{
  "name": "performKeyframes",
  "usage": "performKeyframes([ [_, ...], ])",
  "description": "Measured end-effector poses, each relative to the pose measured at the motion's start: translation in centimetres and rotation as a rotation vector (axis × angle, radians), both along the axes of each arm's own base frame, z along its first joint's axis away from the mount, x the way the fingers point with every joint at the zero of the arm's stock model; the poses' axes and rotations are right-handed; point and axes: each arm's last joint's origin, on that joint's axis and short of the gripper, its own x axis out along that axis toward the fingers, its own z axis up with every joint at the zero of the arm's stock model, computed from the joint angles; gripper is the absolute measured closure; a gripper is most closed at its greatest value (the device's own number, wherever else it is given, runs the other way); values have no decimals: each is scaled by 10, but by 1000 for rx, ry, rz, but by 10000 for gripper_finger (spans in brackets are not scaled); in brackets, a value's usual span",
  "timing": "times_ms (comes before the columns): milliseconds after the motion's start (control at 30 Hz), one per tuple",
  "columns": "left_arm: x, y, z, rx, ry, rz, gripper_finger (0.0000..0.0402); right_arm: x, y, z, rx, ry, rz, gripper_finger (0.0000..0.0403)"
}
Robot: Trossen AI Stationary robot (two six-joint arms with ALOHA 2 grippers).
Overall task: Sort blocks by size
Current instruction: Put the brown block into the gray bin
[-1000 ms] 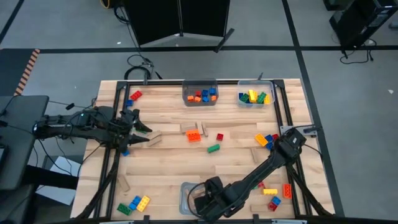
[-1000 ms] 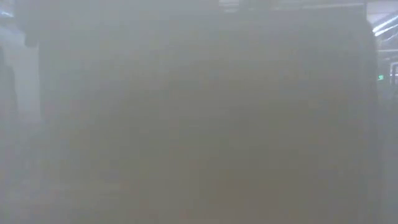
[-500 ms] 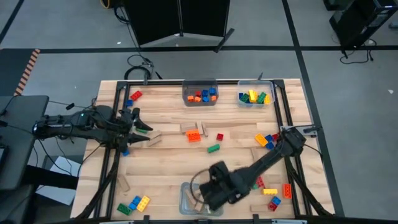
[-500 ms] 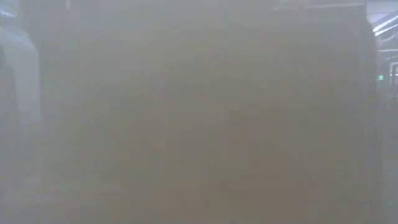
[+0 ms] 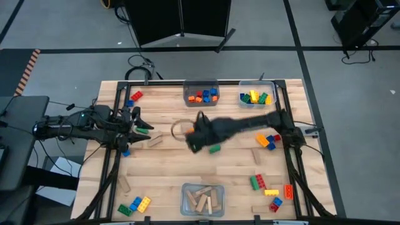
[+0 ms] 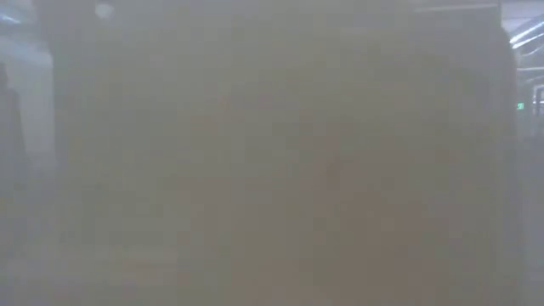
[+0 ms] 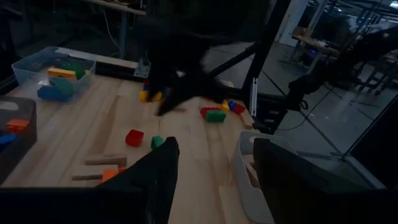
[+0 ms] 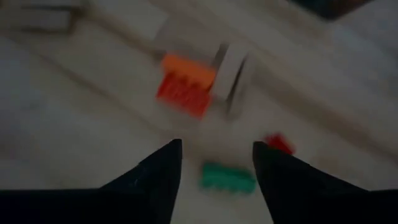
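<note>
Right gripper (image 5: 192, 142) is out over the middle of the worktop (image 5: 162, 169), jaws spread apart with nothing between them. Just ahead of it sit an orange brick (image 8: 185, 84), a tan block (image 8: 232, 76), a green brick (image 8: 227, 178) and a small red one (image 8: 278, 144), all loose on the wood.

Left gripper (image 5: 139, 128) hovers by the left edge, jaws open too and empty, with a tan block (image 5: 154, 140) near it.

Further out: the near bin (image 5: 185, 199) has the wooden blocks (image 5: 203, 199) in it, and the two far bins (image 5: 189, 84) hold mixed coloured bricks (image 5: 255, 97). More bricks are scattered at the right side (image 5: 267, 140), the near-right corner (image 5: 272, 192), the near-left corner (image 5: 135, 205) and far left (image 5: 135, 96). The low camera shows only haze.
</note>
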Motion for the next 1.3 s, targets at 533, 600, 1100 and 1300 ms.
performKeyframes([
  [533,0,1,0,-2,4,32,188,4,-97,-81,148,75,-32,139],
  [600,0,1,0,0,4,44,188,5,-99,-89,167,58,-15,146],
  [1100,0,3,0,7,4,90,188,-6,-109,-139,251,29,-33,166],
  [1300,0,3,0,6,2,90,188,-9,-110,-142,251,36,-30,189],
])
